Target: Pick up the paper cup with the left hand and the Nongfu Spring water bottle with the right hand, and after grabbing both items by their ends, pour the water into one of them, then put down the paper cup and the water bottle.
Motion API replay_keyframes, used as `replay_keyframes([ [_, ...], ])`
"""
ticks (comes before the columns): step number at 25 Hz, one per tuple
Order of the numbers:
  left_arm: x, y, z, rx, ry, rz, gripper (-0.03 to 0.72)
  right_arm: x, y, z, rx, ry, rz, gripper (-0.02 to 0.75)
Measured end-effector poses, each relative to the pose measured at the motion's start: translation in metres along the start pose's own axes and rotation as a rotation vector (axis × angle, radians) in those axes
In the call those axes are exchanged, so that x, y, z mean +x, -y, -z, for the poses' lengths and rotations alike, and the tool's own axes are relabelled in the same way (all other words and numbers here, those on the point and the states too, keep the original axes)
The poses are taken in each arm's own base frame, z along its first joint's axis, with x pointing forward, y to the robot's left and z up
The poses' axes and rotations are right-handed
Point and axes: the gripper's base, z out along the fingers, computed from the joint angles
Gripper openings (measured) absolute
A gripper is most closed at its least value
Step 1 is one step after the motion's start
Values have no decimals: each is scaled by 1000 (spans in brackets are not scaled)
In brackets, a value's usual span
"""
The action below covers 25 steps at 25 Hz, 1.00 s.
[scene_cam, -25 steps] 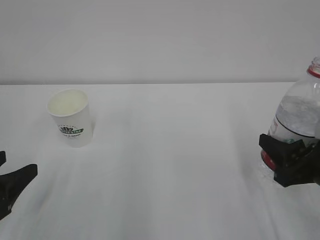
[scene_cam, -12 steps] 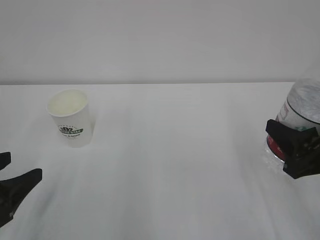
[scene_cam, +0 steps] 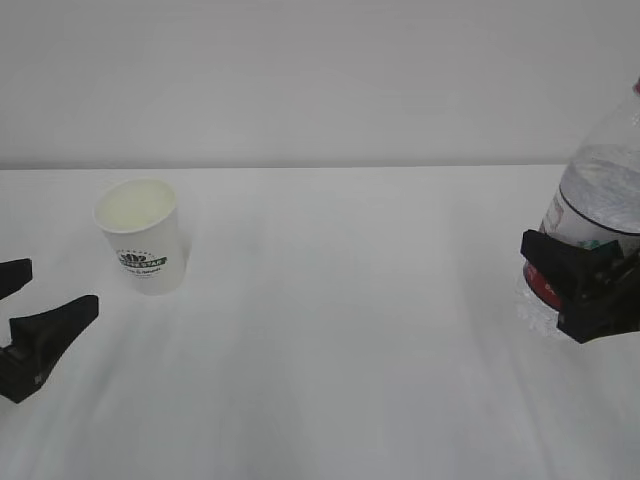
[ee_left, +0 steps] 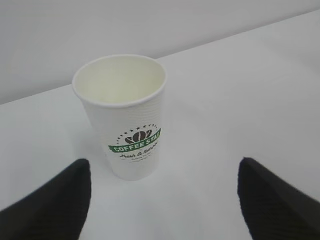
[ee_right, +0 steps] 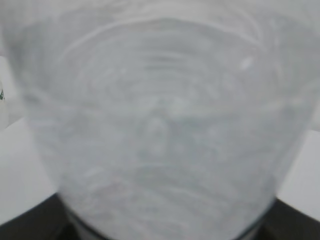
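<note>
White bench (scene_cam: 330, 330) against a plain pale wall (scene_cam: 320, 80); the surface is uniformly lit.

Left hand (scene_cam: 28, 320): low at the left edge of the exterior view. Fingers (ee_left: 55, 205) spread wide apart, nothing between them, nothing touched. In the left wrist view the two dark tips sit at the bottom corners and the paper cup (ee_left: 122, 115) stands ahead of them, between their lines but clear of both. Only the tips show; the rest of the hand is cut off by the frame.

Paper cup (scene_cam: 142, 235): upright on the bench, left of centre, just beyond the left hand. White ribbed wall, dark green logo facing the camera, cream inside. Whether it holds any liquid cannot be told; the inside looks uniformly pale.

Right hand (scene_cam: 580, 290): at the right edge of the exterior view. Fingers (scene_cam: 555, 265) closed around the lower body of the water bottle (scene_cam: 600, 200), over the label, partly open to the bottle's width. The bottle stands roughly upright in the grip, leaning slightly. Its base shows below the fingers; contact with the bench cannot be judged.

Hidden or unclear:
- Bottle neck and mouth run out of the frame at top right.
- Label mostly covered by the fingers; only a red patch and a white part with some green print show.
- Right wrist view is filled by the blurred clear bottle wall (ee_right: 160, 125); no detail resolves. Dark finger edges sit at the bottom corners.
- Water level not readable.
</note>
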Motion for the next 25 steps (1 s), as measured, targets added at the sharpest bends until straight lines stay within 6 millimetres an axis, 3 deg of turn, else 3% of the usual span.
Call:
replay_keyframes([
  [12,19,-16,-37,13,-75,40,691,0,0,-1,2,-5,-1,451],
  [25,26,-35,-77,17,-61,33,691,-2,3,-2,18,-6,-10,451],
])
